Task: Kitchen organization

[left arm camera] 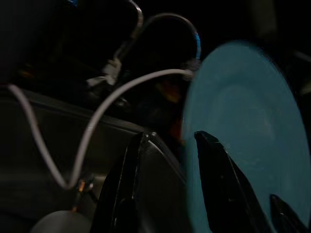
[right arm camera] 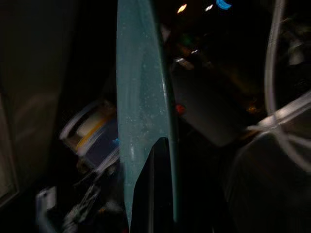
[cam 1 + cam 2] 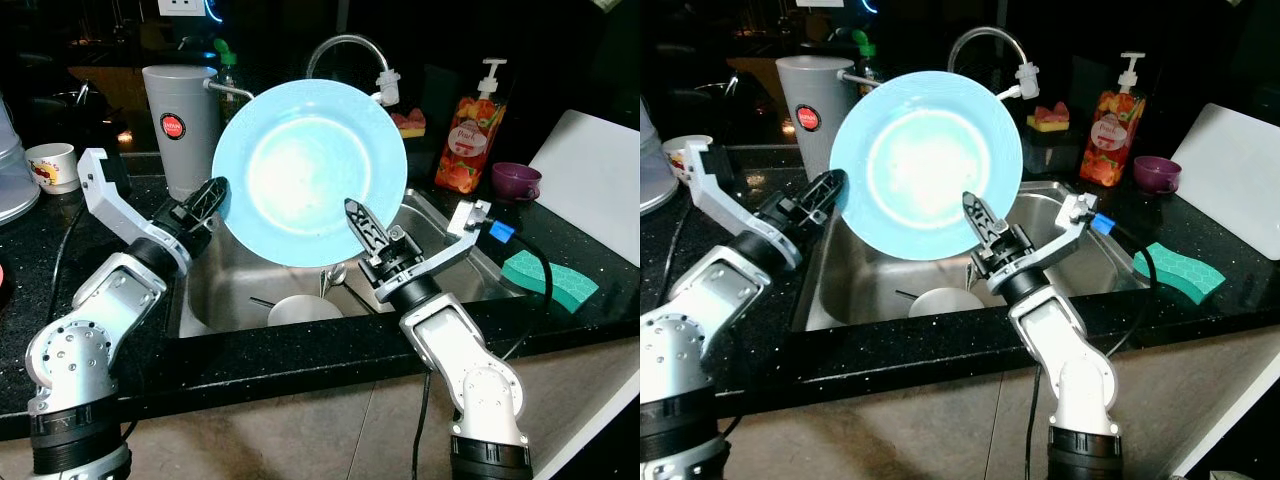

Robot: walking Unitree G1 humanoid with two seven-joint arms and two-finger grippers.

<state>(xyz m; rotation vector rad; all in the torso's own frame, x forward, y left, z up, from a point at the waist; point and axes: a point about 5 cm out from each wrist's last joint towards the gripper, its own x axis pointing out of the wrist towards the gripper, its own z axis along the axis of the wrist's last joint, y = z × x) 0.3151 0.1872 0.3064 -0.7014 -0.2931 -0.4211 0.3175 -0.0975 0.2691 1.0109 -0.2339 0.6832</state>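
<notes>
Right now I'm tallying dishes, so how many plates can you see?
1: a light blue plate held upright over the sink by the right pincer. More may lie hidden in the basin.

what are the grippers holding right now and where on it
Only the right gripper holds the light blue plate upright over the sink by its rim: left gripper open around one side edge, right gripper on the lower edge.

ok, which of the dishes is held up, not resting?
The light blue plate, held upright over the sink by the right end effector. The white bowl lies in the sink; the purple cup sits on the counter.
</notes>
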